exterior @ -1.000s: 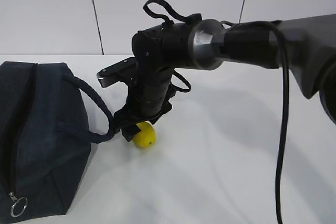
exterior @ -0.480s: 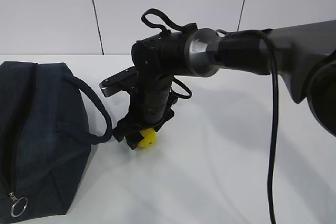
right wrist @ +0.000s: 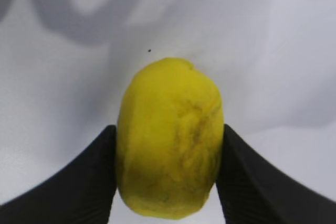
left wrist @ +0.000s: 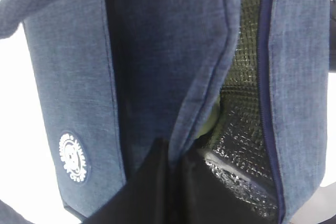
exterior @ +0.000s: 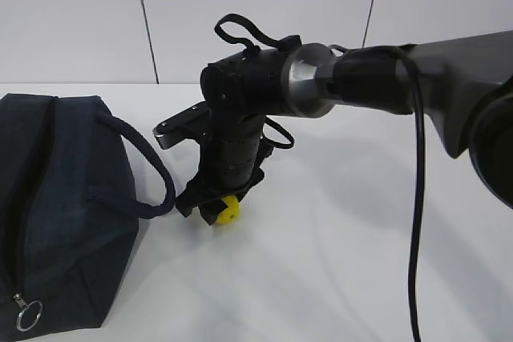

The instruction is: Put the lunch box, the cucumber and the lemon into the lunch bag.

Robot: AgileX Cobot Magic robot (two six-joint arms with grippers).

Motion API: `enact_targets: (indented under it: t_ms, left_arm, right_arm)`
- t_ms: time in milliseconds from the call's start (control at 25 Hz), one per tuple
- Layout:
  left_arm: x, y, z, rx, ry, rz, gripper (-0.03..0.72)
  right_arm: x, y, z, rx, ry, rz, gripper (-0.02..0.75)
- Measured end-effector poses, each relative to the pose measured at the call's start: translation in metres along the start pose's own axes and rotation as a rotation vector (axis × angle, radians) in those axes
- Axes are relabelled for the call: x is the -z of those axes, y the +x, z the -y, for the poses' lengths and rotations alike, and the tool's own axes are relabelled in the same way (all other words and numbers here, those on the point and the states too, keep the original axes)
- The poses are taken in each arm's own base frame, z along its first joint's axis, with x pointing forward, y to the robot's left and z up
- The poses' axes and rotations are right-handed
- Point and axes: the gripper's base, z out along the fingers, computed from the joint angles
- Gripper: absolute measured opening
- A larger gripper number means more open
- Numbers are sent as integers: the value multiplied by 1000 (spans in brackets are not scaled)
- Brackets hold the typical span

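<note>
Arm housing [exterior: 469, 70]: a broad grey shell is seen at the right, matt and smooth.
Wrist collar [exterior: 309, 70]: a rounded band of bare silver metal is set between the grey shell and the black wrist.
Wrist body [exterior: 240, 90]: black, blocky, built of stacked cylindrical sections.
Cables [exterior: 418, 198]: a thin black cable is draped down from the arm; short black loops are seen above and beside the wrist.
Camera bracket [exterior: 180, 122]: a flat dark bar with a pale edge juts to the left.
Pincer fingers [right wrist: 79, 192]: matt black, wedge-shaped, smooth-faced in the right wrist view.
</note>
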Motion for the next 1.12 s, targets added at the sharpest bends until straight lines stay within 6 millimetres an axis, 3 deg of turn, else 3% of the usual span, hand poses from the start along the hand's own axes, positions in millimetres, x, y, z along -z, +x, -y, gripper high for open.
enact_targets:
  t_ms: [320, 520, 760, 880, 1120]
  left_arm:
    - [0, 0, 0, 0, 0, 0, 7]
    - [0, 1, -1, -9, -12, -9, 7]
    - [0, 1, -2, -12, -18, -14, 7]
    - [0, 1, -2, -13, -20, -15, 7]
    - [0, 2, -2, -16, -24, -17, 7]
  right_arm:
    - [6, 1, 0, 1, -5, -57, 360]
    - [27, -3, -1, 3, -13, -135, 360]
    - [52, -15, -2, -2, -27, -78, 360]
    - [76, -17, -5, -12, -54, -33, 359]
    - [146, -17, -15, -35, -143, 112, 358]
